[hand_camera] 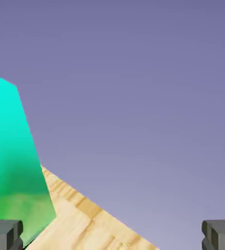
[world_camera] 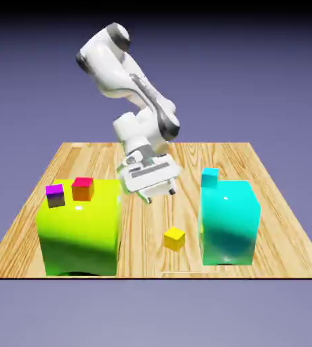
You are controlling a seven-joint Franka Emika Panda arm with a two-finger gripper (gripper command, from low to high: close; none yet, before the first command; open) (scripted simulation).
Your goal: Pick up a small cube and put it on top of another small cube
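The small yellow cube (world_camera: 174, 238) lies on the wooden table (world_camera: 281, 223) near its front edge, between the two big blocks. The small cyan cube (world_camera: 209, 178) sits on top of the big cyan block (world_camera: 228, 222) at its back left corner. My gripper (world_camera: 160, 196) hangs in the air above and a little behind the yellow cube, open, with nothing between its fingers. In the hand view the two grey fingertips (hand_camera: 4, 234) stand far apart at the bottom corners, and neither small cube shows there.
A big yellow-green block (world_camera: 79, 227) stands at the exterior view's left, with a small purple cube (world_camera: 55, 195) and a small red cube (world_camera: 83, 188) on top. The big cyan block (hand_camera: 11, 166) fills the hand view's left, beside a strip of table (hand_camera: 90, 219).
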